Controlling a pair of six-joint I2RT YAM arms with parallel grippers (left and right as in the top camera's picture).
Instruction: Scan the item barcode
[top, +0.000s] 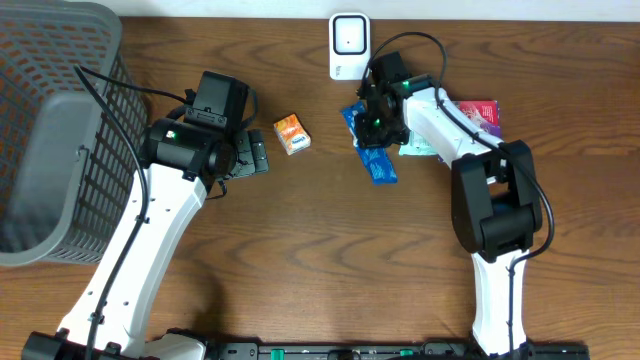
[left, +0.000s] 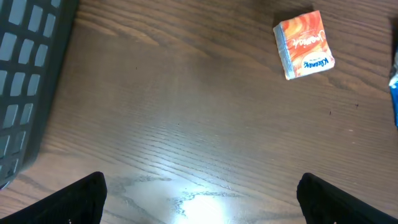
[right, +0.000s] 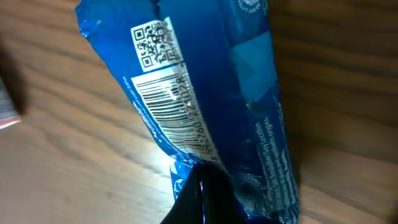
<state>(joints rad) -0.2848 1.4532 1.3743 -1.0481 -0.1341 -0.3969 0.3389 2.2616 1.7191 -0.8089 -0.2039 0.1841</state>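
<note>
Blue film packet (right: 249, 93) noted at upper centre-right of the overhead view, just below the white scanner (top: 347, 45) at the top edge. Right claw (top: 378, 118) is pressed together, pinching the packet near the middle of its length; film reaches past the fingers both ways over the table (top: 330, 250). Whether the packet hangs clear of the wood cannot be told. The right wrist view shows the barcode (right: 171, 115) printed along the packet's left side, a square code above it; the film there is creased and glossy. Left claw (top: 243, 155) is spread wide and holds nothing, at centre-left near an orange tissue pack (top: 291, 133), with the grey basket (top: 50, 120) at far left.

Assessment: the step in hand appears to be presenting the code to the scanner. To do it well, the printed side should be turned squarely toward the scanner's face, kept flat and held steady. Risk: thin film may sag or twist, and glare on the creases could spoil the read. The grip should stay off the bars.
</note>
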